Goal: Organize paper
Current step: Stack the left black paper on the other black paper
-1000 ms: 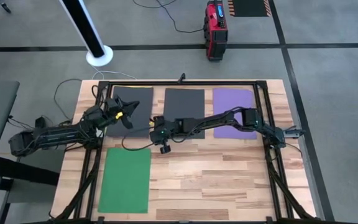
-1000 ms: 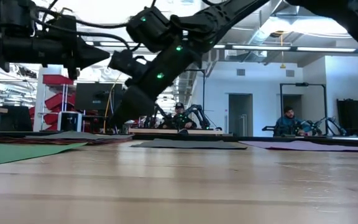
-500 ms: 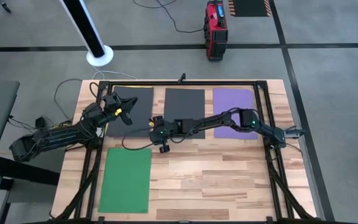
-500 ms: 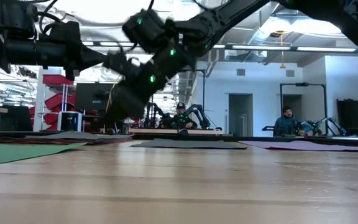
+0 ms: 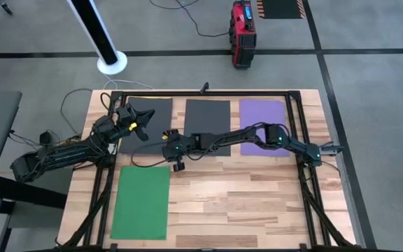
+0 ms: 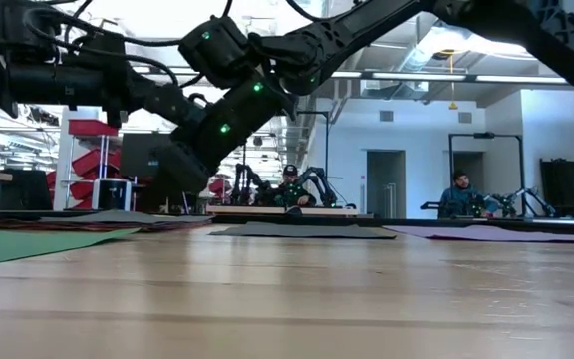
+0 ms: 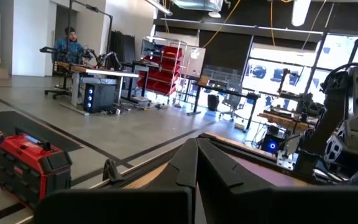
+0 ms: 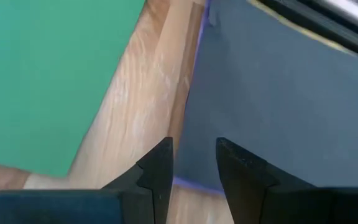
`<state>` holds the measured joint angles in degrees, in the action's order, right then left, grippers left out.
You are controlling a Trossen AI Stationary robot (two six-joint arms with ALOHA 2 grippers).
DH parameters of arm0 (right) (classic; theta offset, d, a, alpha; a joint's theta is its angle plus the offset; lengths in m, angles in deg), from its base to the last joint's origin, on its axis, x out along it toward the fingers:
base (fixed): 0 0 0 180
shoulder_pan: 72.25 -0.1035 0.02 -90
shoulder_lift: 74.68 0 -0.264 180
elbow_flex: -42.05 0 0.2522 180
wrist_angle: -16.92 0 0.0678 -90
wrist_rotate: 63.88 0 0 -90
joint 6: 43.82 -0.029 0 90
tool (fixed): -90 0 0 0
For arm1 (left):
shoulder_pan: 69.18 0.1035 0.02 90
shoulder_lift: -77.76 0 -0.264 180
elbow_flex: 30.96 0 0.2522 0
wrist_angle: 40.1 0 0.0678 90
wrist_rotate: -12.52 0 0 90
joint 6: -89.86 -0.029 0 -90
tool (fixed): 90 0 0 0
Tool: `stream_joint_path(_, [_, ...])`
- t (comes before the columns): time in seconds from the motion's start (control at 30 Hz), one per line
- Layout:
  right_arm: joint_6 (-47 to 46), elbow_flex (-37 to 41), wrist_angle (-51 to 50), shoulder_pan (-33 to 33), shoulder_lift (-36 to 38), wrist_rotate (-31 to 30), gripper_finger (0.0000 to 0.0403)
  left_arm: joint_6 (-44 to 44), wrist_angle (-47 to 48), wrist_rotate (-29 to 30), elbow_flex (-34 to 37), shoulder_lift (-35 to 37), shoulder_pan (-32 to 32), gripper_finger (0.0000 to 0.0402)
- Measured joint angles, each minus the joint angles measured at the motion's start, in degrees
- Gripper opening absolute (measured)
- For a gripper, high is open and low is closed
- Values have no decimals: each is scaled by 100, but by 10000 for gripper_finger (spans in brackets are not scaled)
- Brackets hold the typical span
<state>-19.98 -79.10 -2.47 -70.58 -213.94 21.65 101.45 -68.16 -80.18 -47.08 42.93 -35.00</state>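
1. The right gripper [image 5: 168, 142] reaches far across the table to the left side and hangs low over the near right corner of the left dark grey sheet [image 5: 157, 112]. Its fingers [image 8: 156, 168] stand a little apart and hold nothing; in the right wrist view the gap points at the corner of that sheet, where a thin purple edge shows from below.

2. The left gripper [image 5: 144, 116] is raised above the same dark grey sheet, at its far part. Its two fingers are together and they hold nothing, as the left wrist view shows.

3. The paper lies in four places on the wooden table [image 5: 257, 203]: the left dark grey sheet at the far left, a second dark grey sheet [image 5: 207, 112] at the far middle, a purple sheet [image 5: 256, 115] at the far right, and a green sheet [image 5: 140, 203] at the near left, only a narrow gap from the left dark grey sheet.

4. The step in hand seems to be the approach to the corner of the left dark grey sheet, in order to take it or to square it.

5. The next move probably calls for going down gently to the corner and catching only the thin edge. The sheet lies flat on the wood, so the fingers can slip over it or push it.

6. No container is visible on the table; all sheets lie directly on the wood.
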Motion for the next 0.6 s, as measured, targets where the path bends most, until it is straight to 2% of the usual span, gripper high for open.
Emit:
stream_joint_path(0.2, [14,2,163,-13,-333,4,121,-1,16,0,0,0,-1,0])
stream_joint_path(0.43, [-171,0,175,8,-335,-17,119,-15,89,2,0,0,-1,0])
stream_joint_path(0.6, [-175,-46,135,35,-335,-19,97,-42,90,4,0,0,-1,0])
